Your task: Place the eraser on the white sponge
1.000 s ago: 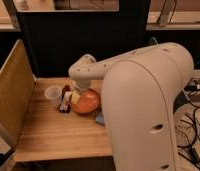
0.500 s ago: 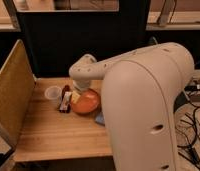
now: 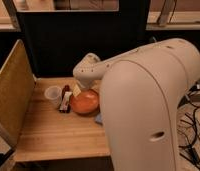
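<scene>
My gripper (image 3: pixel 83 80) is at the end of the white arm that reaches over the back of the wooden table (image 3: pixel 53 130), just above the orange bowl's (image 3: pixel 85 103) far rim. A small pale cream part of the gripper shows at its lower end, between the bowl and a dark red-brown object. I cannot tell whether the gripper is touching the eraser. A corner of the pale bluish-white sponge (image 3: pixel 98 118) peeks out to the right of the bowl. The rest of the sponge is hidden behind my arm.
A clear plastic cup (image 3: pixel 53 94) stands left of the dark red-brown object with a white label (image 3: pixel 66 101). A tan panel (image 3: pixel 10 95) walls the table's left side. A dark backboard stands behind it. My bulky arm (image 3: pixel 148 110) covers the table's right side.
</scene>
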